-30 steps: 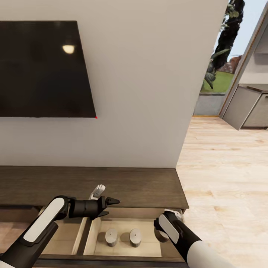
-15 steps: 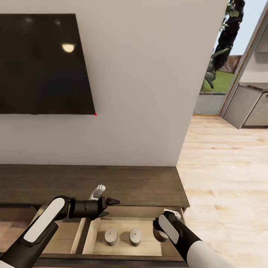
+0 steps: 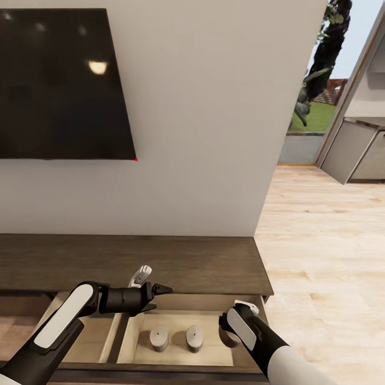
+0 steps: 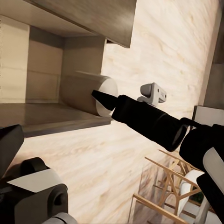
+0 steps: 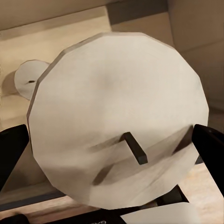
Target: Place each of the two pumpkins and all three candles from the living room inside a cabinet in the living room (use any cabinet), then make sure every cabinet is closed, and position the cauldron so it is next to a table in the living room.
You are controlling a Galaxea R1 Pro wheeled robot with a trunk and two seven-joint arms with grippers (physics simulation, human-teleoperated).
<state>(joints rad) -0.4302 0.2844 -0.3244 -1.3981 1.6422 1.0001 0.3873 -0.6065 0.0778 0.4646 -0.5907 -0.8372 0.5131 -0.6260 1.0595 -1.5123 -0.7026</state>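
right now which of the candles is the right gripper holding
The third candle, the one filling the right wrist view between the right gripper fingers. The other two candles stand free in the open cabinet drawer.

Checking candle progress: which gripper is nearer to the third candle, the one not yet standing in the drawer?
Right. The right gripper has its fingers on either side of the third candle, over the open drawer. The left gripper hovers apart, above the drawer's back edge.
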